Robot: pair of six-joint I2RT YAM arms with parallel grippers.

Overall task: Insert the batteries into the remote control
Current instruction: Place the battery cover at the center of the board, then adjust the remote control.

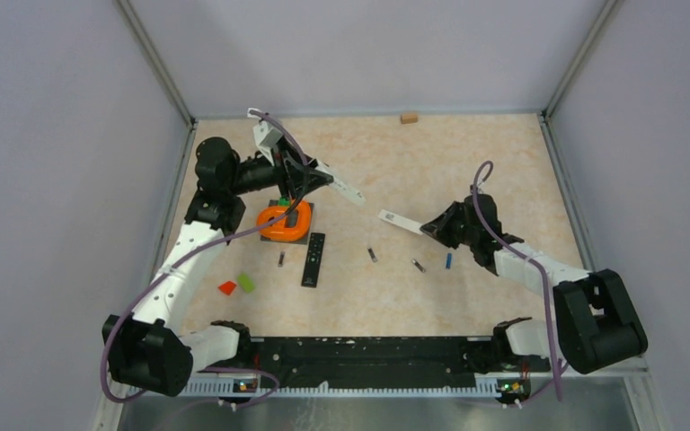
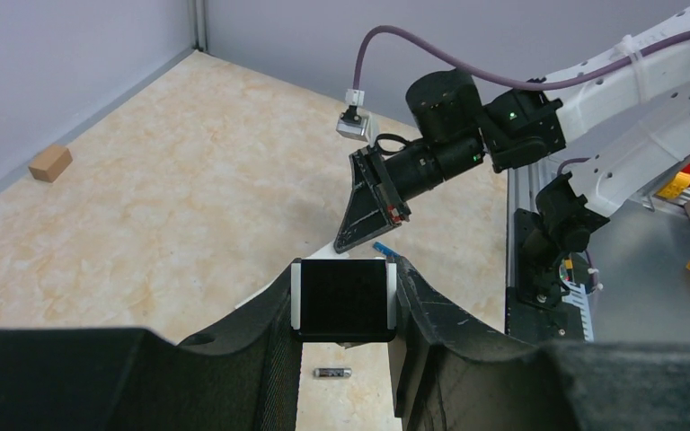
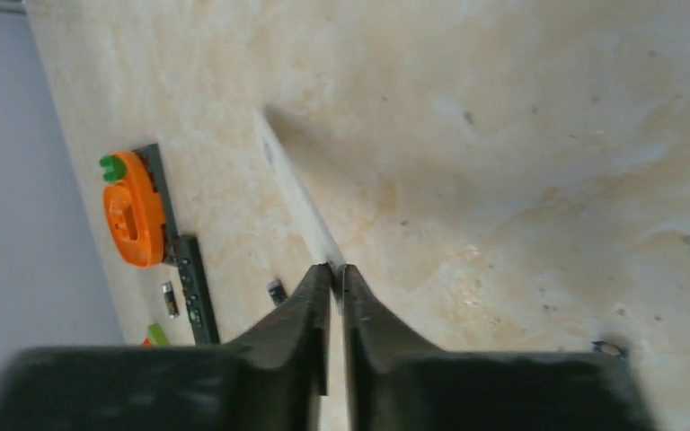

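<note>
My left gripper (image 1: pixel 327 180) is shut on a white remote control (image 1: pixel 346 190), held up over the table; in the left wrist view its dark end face (image 2: pixel 341 298) sits squeezed between my fingers (image 2: pixel 427 314). My right gripper (image 1: pixel 428 228) is shut on a thin flat white piece (image 1: pixel 396 218), seen edge-on as a white strip (image 3: pixel 295 190) in the right wrist view. Several batteries lie on the table: silvery ones (image 1: pixel 281 260), (image 1: pixel 372 255), (image 1: pixel 419 265) and a blue one (image 1: pixel 448 260). One silvery battery (image 2: pixel 332 372) shows below my left fingers.
A black remote (image 1: pixel 314 259) lies beside an orange object (image 1: pixel 283 222) on a dark plate. Red (image 1: pixel 227 287) and green (image 1: pixel 247 282) blocks lie at the near left. A small wooden block (image 1: pixel 408 118) sits by the back wall. Grey walls enclose the table.
</note>
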